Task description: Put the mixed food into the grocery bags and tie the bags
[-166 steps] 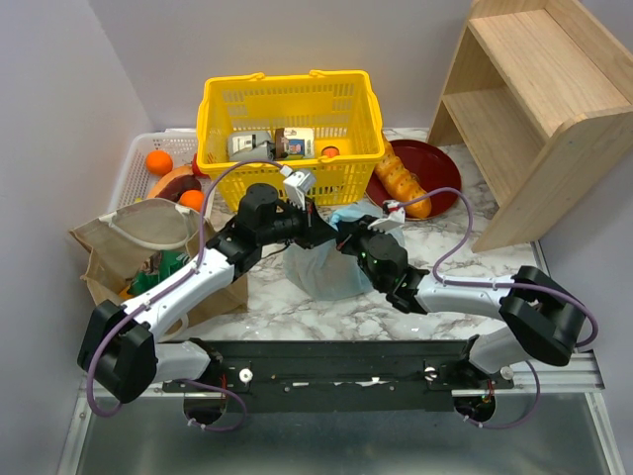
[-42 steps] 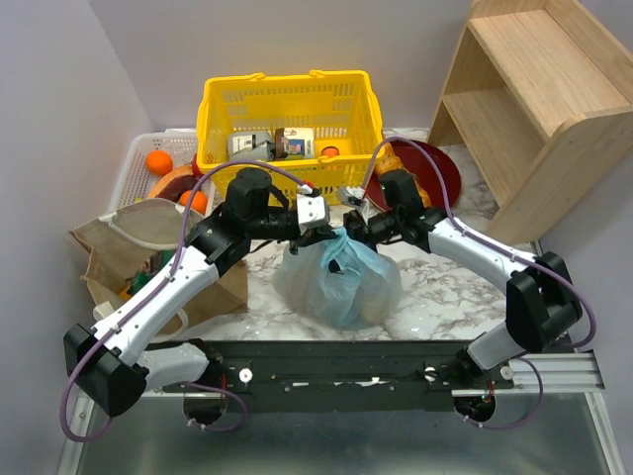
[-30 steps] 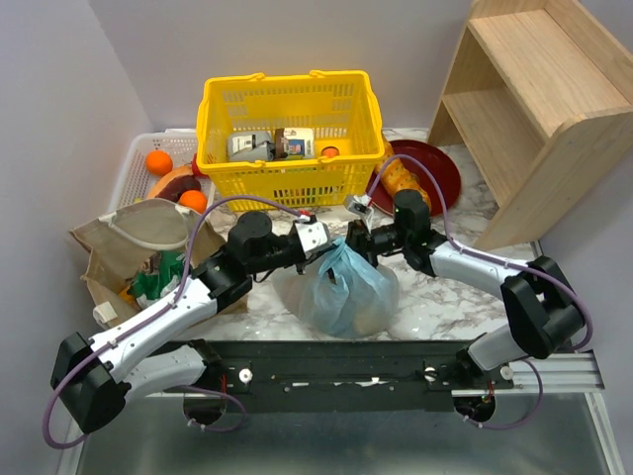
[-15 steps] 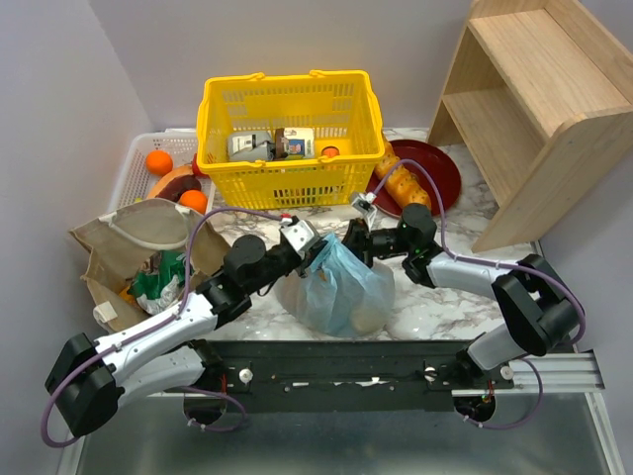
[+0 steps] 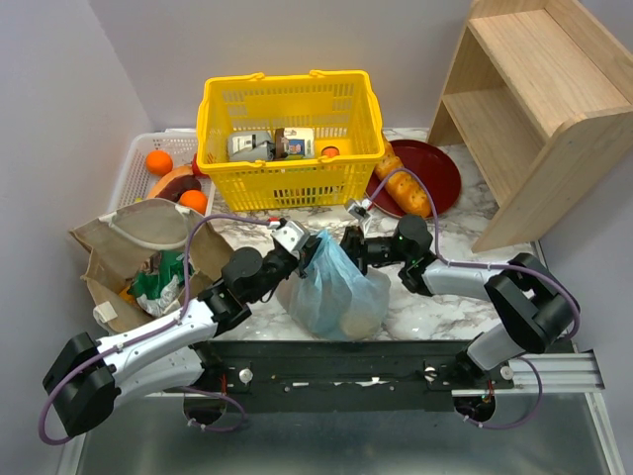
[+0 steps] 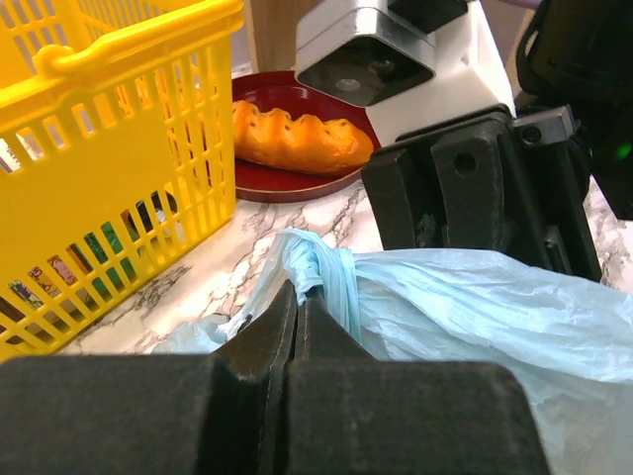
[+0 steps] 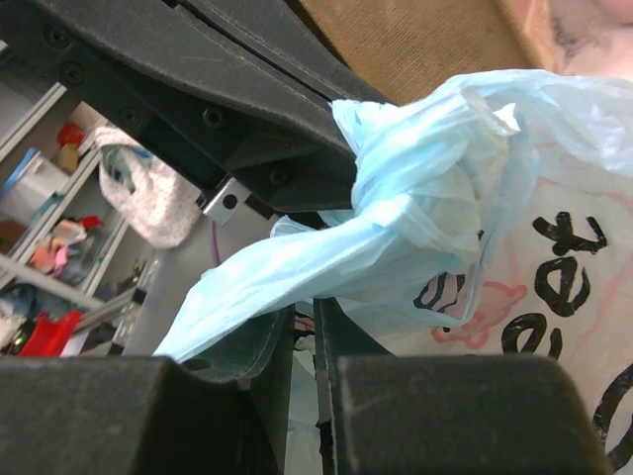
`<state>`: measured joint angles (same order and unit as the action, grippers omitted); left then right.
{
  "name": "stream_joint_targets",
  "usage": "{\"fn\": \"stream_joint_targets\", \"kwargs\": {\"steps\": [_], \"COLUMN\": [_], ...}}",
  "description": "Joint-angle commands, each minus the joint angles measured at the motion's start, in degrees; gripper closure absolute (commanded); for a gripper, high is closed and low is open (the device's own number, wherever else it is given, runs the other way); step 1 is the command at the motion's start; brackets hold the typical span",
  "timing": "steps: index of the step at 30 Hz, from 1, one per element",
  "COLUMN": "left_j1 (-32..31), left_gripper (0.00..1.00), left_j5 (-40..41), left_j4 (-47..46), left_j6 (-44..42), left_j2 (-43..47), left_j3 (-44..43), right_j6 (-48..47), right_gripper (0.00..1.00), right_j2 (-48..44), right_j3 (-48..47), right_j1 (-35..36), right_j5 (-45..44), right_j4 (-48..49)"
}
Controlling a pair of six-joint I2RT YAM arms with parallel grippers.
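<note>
While left tool [image 6: 297, 299] clenches its knot tail and right tool [image 7: 303, 322] is part open, blue bag [image 5: 334, 292] stands upright, knot topmost.

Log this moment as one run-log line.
phase: tying | left gripper: shut on light-blue bag | right gripper: part open at light-blue bag | knot: formed at top | tan bag: open

We see the right gripper [image 7: 303, 341] along the bottom edge, its dark fingers [image 7: 148, 416] set close together but slightly apart, with a flattened tail of the light-blue bag [image 7: 554, 198] just beyond their tips. That tail climbs up and to the right into a tight knot [image 7: 425, 188]. The left gripper [image 7: 326, 119] crowds in from the upper left, right against the knot. We can make out black lettering and pink print [image 7: 554, 287] on the bag's side. A patch of tan shows at the top, and blurred shelves [image 7: 59, 228] show at the left.
</note>
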<state>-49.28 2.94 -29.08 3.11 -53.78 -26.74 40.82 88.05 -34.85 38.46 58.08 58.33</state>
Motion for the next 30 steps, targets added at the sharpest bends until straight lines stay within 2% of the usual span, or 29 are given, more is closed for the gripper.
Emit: {"fn": "stream_joint_targets", "kwargs": {"steps": [1,10,19,23,30], "left_j1": [-0.29,-0.65,-1.08,-1.52,-2.93], "left_gripper": [1.00,1.00,1.00,1.00,1.00], "left_j5": [4.18,4.97,6.46,7.25,10.15], "left_j4": [-3.08,-7.12,-9.76,-10.47,-11.44], "left_j6": [4.09,8.04,8.22,8.92,9.45], "left_j2": [1.04,2.36,1.40,1.31,0.96], "left_j3": [0.90,4.68,5.91,6.00,6.35], "right_j6": [-0.21,-0.74,1.28,2.42,3.65], "right_gripper": [0.75,0.67,0.56,0.48,0.45], "right_j2": [0.72,4.59,5.11,5.99,7.31], "right_j3": [1.54,-1.09,-0.92,-1.53,-2.33], "right_j1": [0.74,0.92,2.32,2.94,3.20], "right_j5": [-7.98,-9.22,-8.95,-9.74,-13.25], "right_j4": [5.48,6.63,9.70,10.41,9.97]}}
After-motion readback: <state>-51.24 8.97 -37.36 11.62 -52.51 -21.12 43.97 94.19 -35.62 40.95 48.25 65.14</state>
